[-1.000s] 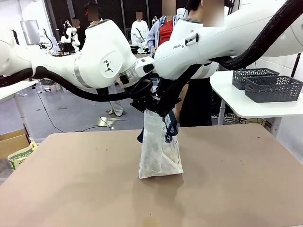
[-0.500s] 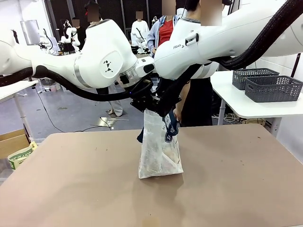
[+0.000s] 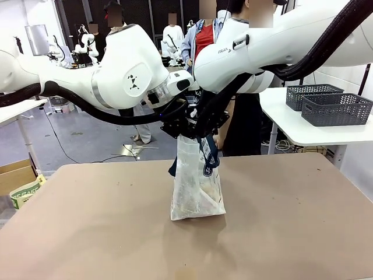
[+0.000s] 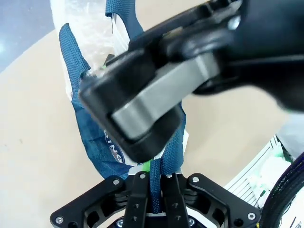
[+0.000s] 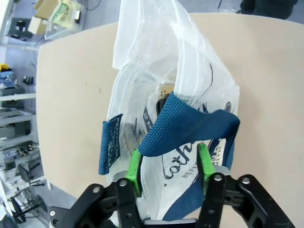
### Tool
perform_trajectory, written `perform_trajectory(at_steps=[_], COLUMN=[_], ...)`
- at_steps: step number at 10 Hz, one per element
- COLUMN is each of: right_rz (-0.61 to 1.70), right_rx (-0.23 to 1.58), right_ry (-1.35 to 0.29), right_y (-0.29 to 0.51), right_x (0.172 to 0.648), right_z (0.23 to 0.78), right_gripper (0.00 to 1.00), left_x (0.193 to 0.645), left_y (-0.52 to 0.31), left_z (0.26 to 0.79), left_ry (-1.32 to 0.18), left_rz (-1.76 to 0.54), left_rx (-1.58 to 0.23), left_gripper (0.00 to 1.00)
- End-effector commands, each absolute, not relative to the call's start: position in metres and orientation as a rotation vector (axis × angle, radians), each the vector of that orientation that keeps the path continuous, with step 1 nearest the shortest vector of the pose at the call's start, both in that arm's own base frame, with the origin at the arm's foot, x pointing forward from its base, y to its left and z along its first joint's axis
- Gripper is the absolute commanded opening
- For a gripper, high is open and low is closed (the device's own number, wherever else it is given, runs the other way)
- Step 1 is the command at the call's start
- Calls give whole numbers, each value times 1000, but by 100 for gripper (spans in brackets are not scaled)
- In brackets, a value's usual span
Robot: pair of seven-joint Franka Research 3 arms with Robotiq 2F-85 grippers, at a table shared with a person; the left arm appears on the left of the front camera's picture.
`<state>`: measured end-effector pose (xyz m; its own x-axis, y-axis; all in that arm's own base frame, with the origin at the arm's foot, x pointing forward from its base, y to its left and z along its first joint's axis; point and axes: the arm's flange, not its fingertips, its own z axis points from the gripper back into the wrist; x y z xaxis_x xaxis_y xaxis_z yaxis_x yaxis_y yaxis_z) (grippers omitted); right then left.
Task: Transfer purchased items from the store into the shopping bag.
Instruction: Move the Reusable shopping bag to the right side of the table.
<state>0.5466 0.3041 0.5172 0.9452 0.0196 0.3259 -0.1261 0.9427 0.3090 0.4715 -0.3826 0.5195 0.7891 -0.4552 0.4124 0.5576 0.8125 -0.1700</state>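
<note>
The shopping bag (image 3: 197, 189), translucent white with navy straps and an oval print, stands upright mid-table. My left gripper (image 3: 179, 127) hangs just over its mouth, shut on a navy strap (image 4: 156, 161). My right gripper (image 3: 203, 133) is close beside it over the bag. Its green pads (image 5: 135, 166) stand open, and the other strap loop (image 5: 190, 126) lies loose between them. Tan shapes of purchased items (image 5: 165, 91) show dimly inside the bag. The store, a dark grey lattice basket (image 3: 337, 109), sits on the side table at right.
A second grey basket (image 3: 312, 93) stands behind the first on the white side table (image 3: 291, 125). A person (image 3: 236, 125) stands at the table's far edge behind the arms. Cardboard boxes (image 3: 20, 181) lie off the table's left. The brown tabletop (image 3: 87, 233) spreads wide around the bag.
My right gripper has opened and let go of its strap, and that arm has risen slightly. The left gripper and the bag have stayed put.
</note>
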Motion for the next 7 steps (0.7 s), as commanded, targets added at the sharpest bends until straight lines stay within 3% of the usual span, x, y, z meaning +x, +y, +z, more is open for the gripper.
perform_trajectory(at_steps=[1, 7], right_rz=[77, -3], right_rx=[372, 412], right_ry=[-337, -363], right_y=[293, 228], right_x=[546, 546], right_z=[520, 535], right_gripper=[100, 100], left_x=[471, 471], left_y=[-382, -382], left_z=[520, 520], left_ry=[-366, -366], left_rz=[-550, -550], left_rx=[-296, -296], left_gripper=[0, 0])
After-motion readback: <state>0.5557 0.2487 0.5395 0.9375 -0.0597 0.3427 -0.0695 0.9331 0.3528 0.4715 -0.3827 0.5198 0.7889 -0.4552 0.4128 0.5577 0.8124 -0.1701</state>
